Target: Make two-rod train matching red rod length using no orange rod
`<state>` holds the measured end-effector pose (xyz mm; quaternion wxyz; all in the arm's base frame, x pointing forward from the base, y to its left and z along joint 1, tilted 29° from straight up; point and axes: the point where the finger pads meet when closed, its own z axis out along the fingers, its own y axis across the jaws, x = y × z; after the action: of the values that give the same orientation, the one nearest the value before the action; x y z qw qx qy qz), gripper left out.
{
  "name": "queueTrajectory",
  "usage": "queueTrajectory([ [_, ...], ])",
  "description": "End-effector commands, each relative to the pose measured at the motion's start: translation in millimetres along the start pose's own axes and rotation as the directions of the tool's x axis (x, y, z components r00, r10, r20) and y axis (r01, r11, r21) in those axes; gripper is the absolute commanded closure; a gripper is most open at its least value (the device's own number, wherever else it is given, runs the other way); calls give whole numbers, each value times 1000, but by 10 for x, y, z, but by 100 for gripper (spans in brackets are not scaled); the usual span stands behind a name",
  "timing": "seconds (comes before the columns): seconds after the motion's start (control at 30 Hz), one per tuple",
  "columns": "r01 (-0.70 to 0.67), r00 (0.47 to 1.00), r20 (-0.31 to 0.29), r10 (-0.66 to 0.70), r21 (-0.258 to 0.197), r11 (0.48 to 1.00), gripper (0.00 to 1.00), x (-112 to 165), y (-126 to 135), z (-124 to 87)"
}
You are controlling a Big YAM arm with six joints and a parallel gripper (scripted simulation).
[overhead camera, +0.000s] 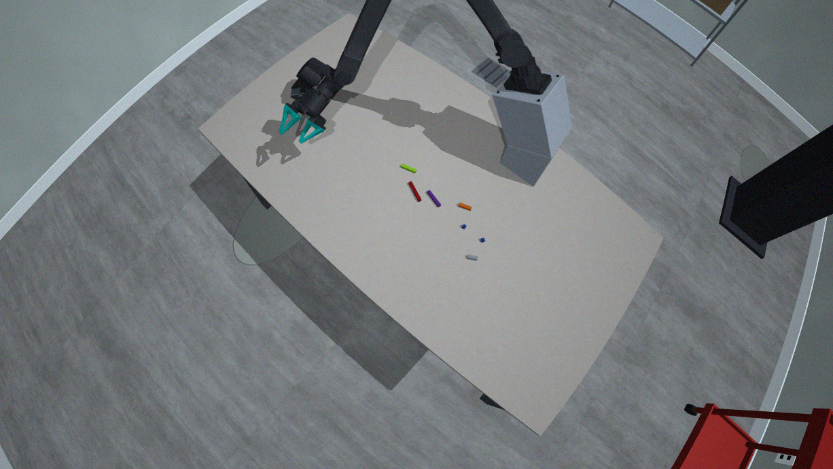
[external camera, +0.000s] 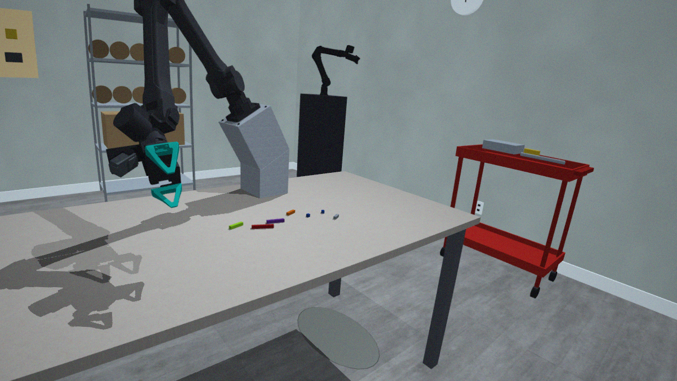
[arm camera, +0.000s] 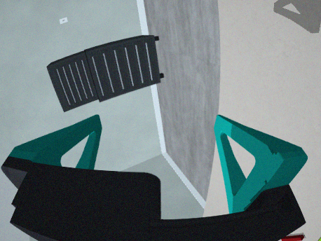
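Note:
The rods lie apart from one another near the middle of the table: a lime rod (overhead camera: 408, 168), a red rod (overhead camera: 414, 191), a purple rod (overhead camera: 433, 198), an orange rod (overhead camera: 464, 206), two small blue rods (overhead camera: 463, 226) (overhead camera: 482, 239) and a grey rod (overhead camera: 471, 257). They also show in the exterior view: lime (external camera: 236, 225), red (external camera: 262, 226), purple (external camera: 275, 220). My gripper (overhead camera: 295, 128) hangs wide open and empty above the table's far left corner, well away from the rods. In the wrist view the open fingers frame the floor and wall; the rods sit at the bottom right corner.
The arm's grey base (overhead camera: 533, 125) stands at the table's back edge. A red cart (external camera: 516, 208) stands to the right of the table, and a black pedestal (external camera: 321, 135) with another arm stands behind it. A metal shelf (external camera: 137, 94) stands by the wall.

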<state>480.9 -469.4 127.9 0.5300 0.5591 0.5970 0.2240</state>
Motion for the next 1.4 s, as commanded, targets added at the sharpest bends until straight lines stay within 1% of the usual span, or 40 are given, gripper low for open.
queueTrajectory([
  [0.0,6,1000,3,-6,-9,1000,0,-17,61,-5],
  [0.53,6,1000,3,-6,-9,1000,0,-17,61,-5],
  [0.57,29,999,15,-29,-31,999,0,-79,199,8],
  [0.6,23,1000,-1,-23,-22,999,0,13,164,54],
  [0.67,-3,999,-33,4,19,1000,0,232,-15,119],
  [0.73,-16,998,-55,19,55,998,0,453,-97,217],
  [0.77,-20,997,-71,26,81,996,0,620,-158,284],
  [0.8,-20,997,-71,26,81,996,0,620,-158,284],
  [0.83,-22,995,-91,33,115,993,0,819,-231,353],
  [0.87,-22,995,-91,33,115,993,0,828,-234,358],
  [0.9,-13,997,-77,20,92,996,0,719,-106,412],
  [0.93,-21,993,-112,39,154,988,0,1069,-318,437],
  [0.97,-19,993,-108,35,147,989,0,1037,-279,456],
  [1.0,-16,989,-139,45,202,979,0,1311,-407,480],
  [1.03,-16,989,-139,45,202,979,0,1363,-435,501],
  [1.1,-16,989,-139,45,202,979,0,1363,-435,501],
  [1.13,-1,987,-158,40,238,971,0,1616,-472,610],
  [1.17,16,979,-196,47,311,950,0,1924,-639,560],
  [1.2,16,979,-196,47,311,950,0,2016,-690,587],
  [1.23,17,981,-191,43,302,953,0,1994,-649,626],
  [1.27,46,973,-227,43,369,928,0,2278,-793,573],
  [1.3,46,973,-227,43,369,928,0,2394,-851,597],
  [1.33,46,975,-220,36,354,934,0,2343,-773,659],
  [1.37,84,965,-260,33,427,900,0,2672,-970,559],
])
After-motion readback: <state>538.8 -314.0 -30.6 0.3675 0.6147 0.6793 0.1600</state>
